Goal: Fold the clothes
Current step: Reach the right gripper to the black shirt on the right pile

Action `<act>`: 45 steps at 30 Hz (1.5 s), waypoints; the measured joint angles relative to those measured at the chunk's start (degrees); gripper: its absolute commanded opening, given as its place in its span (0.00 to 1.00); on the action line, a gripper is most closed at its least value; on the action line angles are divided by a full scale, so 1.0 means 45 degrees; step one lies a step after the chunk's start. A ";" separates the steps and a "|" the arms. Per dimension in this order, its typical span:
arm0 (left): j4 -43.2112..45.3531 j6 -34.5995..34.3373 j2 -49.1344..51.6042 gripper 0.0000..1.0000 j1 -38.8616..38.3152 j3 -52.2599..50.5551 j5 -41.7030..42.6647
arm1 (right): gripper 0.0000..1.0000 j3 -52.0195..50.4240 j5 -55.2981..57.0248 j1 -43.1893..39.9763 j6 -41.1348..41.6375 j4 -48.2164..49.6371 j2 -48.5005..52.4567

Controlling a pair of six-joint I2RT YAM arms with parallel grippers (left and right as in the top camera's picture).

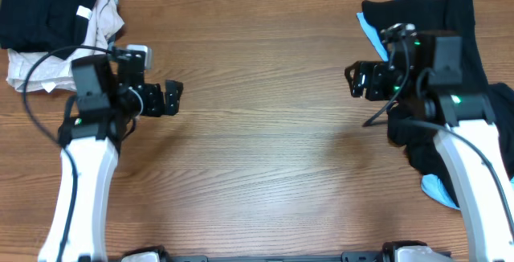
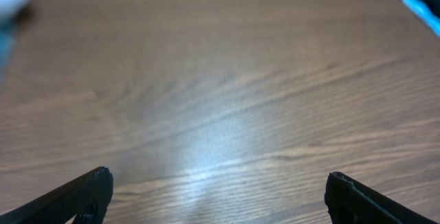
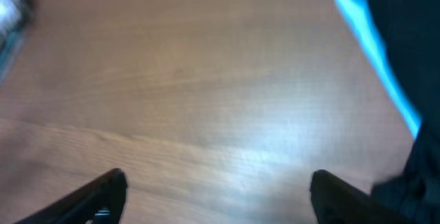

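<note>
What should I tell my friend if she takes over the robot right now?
Left end effector: open, empty, above bare table.
Right end effector: open, empty, beside the dark and blue heap.
Done: the dark and beige stack at the far left looks folded.
Left: the heap on the right looks unfolded; nothing is spread out for folding.

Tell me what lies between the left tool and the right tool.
Only bare wooden table lies between the left tool and the right tool, as the overhead view shows.
</note>
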 measured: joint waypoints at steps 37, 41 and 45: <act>0.1457 -0.0015 0.2482 0.99 -0.0010 0.0000 -0.0073 | 0.56 -0.2259 0.6883 -0.1098 0.8068 -0.0559 0.5314; 0.1457 -0.0044 0.2482 0.97 -0.0010 0.0000 -0.0233 | 0.40 -0.2939 0.6824 -0.1103 0.8106 0.0636 0.5309; 0.1462 -0.0058 0.2482 0.90 -0.0010 0.0000 -0.0408 | 0.16 -0.3283 0.6824 -0.1088 0.8160 0.1360 0.5168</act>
